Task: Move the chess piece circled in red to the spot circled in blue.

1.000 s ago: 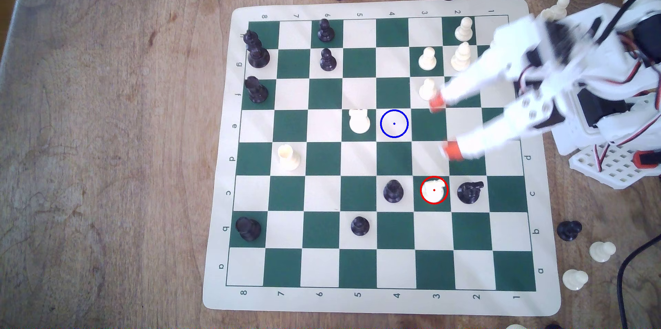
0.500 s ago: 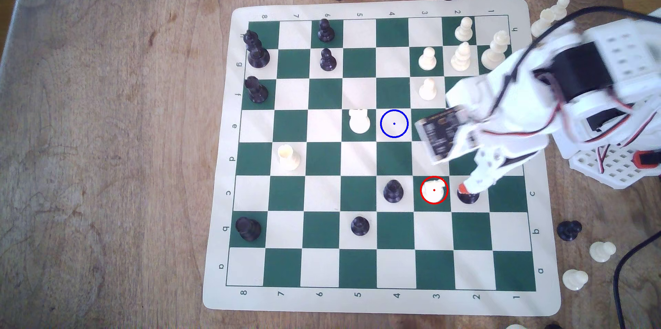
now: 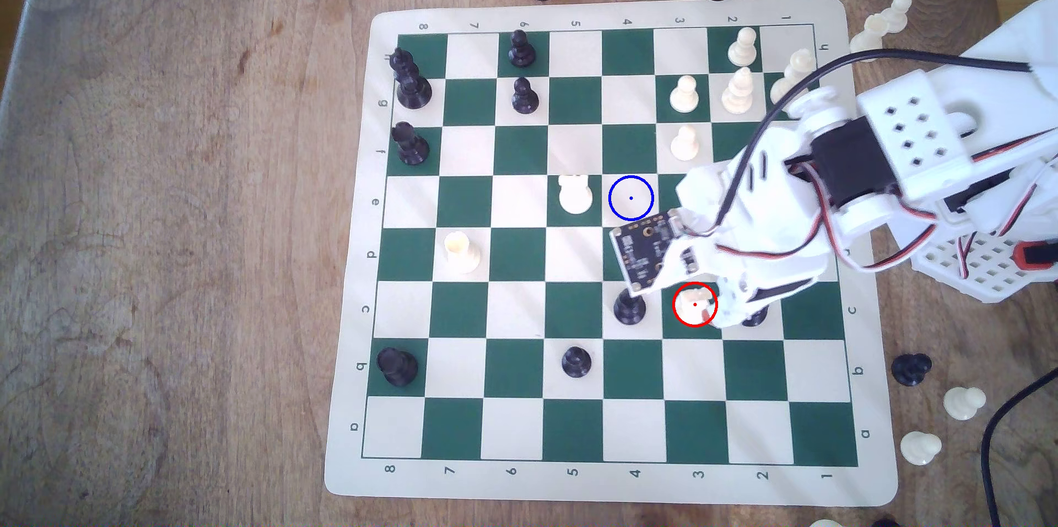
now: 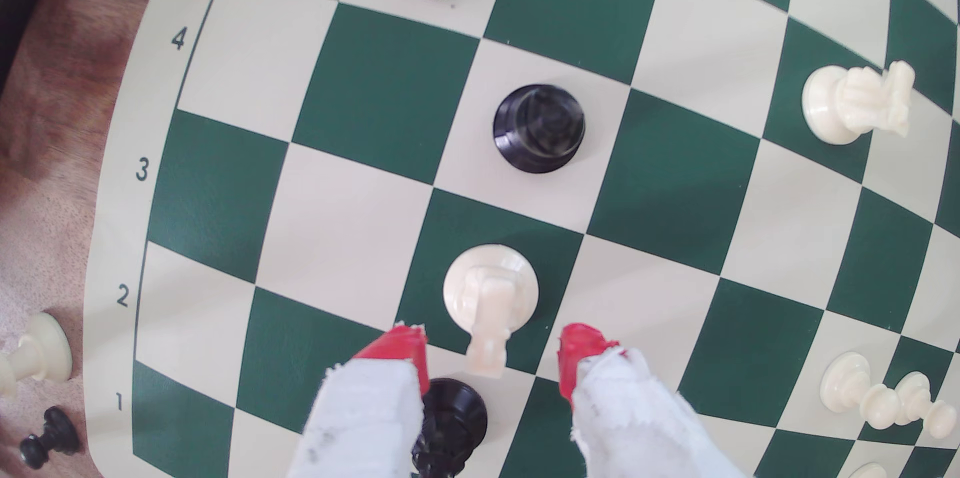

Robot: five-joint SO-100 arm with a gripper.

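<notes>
On a green square inside the red ring stands the cream plastic knight (image 4: 491, 301), round-based with a jutting snout. Its head pokes between the red tips of the end effector (image 4: 493, 353), spread wide and gripping nothing. The blue-ringed square (image 3: 631, 198) is bare. A smooth vinyl board (image 3: 607, 481) covers the grainy wooden counter (image 3: 172, 218).

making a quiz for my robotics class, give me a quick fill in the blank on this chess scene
1. The white knight stands on a ___ square.
2. The blue-ringed square is ___ in colour.
3. The gripper has its red-tipped jaws ___, one on each side of the knight's snout.
4. The piece on the next square beyond the knight's base, the pawn, is ___ in colour.

Missing words: green; cream; open; black
</notes>
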